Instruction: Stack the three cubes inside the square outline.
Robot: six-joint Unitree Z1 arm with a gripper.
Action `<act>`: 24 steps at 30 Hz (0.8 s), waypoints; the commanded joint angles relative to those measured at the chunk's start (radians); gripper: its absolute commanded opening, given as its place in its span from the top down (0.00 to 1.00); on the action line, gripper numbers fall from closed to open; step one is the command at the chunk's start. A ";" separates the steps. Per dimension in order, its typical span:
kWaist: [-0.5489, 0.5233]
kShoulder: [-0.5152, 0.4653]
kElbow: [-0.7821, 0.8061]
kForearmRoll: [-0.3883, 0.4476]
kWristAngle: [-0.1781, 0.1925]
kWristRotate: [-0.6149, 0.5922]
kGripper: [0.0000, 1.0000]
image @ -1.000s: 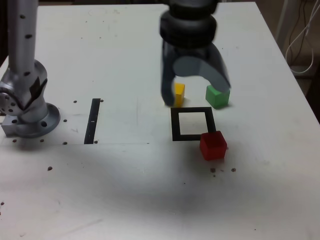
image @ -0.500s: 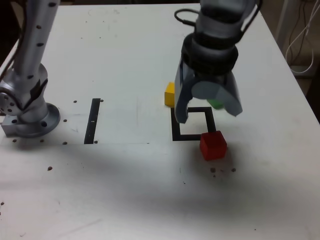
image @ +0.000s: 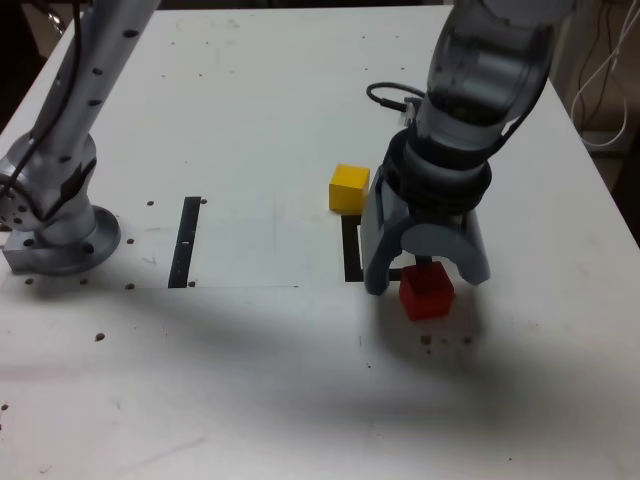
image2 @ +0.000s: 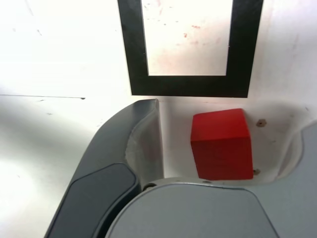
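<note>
Since the earlier frame the gripper [image: 428, 284] has come down toward the exterior view's right and nearer side of the outline [image: 351, 250]; its jaws stand apart, one on each side of the red cube [image: 427, 293], not clamped on it. That cube sits upright just outside the outline's near right corner in the exterior view: plain, matte, crisp-edged, its top darker than its side. The outline's white middle holds no cube in the wrist view's visible part. Beyond its far left corner sits the yellow cube [image: 349, 188]; the green is hidden. Stacking looks unstarted, all three left to place.
</note>
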State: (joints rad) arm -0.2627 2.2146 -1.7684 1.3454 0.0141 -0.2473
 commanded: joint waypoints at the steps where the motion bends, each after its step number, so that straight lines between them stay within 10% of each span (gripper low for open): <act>1: -0.001 0.001 0.014 -0.016 -0.007 -0.002 0.10; 24: -0.001 0.004 0.061 -0.142 0.012 -0.005 0.49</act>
State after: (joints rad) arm -0.2627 2.2148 -1.7115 1.2127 0.0285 -0.2498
